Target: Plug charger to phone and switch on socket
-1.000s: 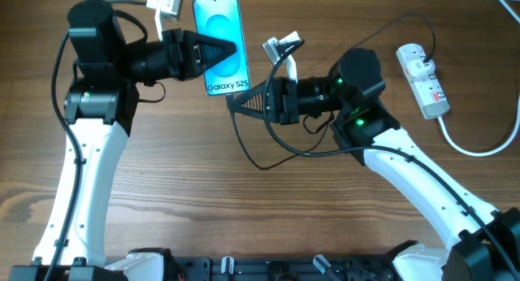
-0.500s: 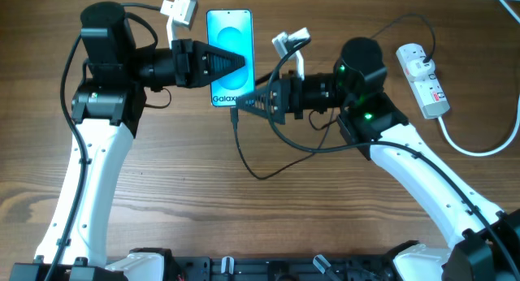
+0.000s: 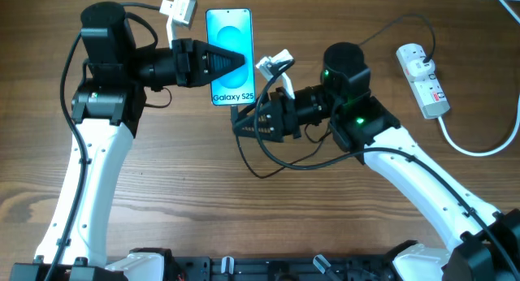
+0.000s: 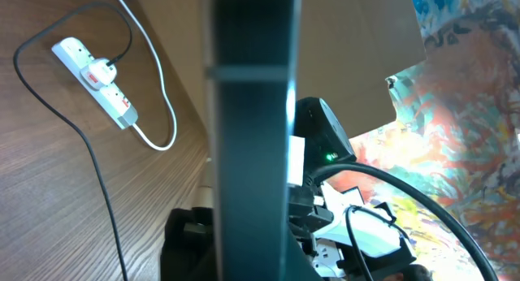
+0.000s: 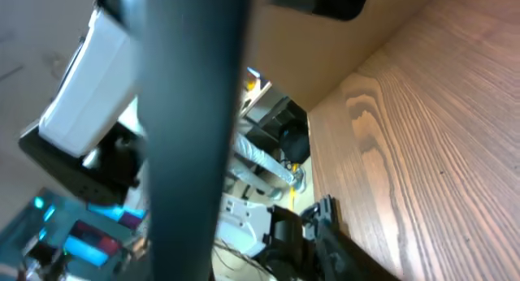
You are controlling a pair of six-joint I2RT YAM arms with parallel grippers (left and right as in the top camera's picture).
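Well above the brown wood-grain table (image 3: 162, 200), the left arm's black two-finger gripper (image 3: 231, 63) was pressed together on the phone, a small rectangular handset with a bright teal-blue screen (image 3: 229, 29). One dark finger lay across the screen in the overhead view, just above the dark "Galaxy S25" lettering. In the left wrist view the phone showed only as a dark, blurred upright bar between the fingers.

Just below and right of the phone's bottom edge sat the right arm's black gripper (image 3: 244, 123), pointing left. Whether its fingers were spread or pinched could not be told from any view. The right wrist camera gave a blurred dark bar close to the lens.

The charger, a long thin black cable (image 3: 258, 172), rose beside that gripper towards the phone's bottom edge. Whether its tip was seated in the phone could not be told. From there it looped down over the table under the right arm, then arced up and over to the right.

It ended at a white plug head (image 3: 420, 67) pushed into the socket, a white elongated power strip with small red switch marks (image 3: 431, 92). The strip lay well apart from the phone, near the table's right edge. A thick white cord (image 3: 479, 149) curved away from the strip's lower end.
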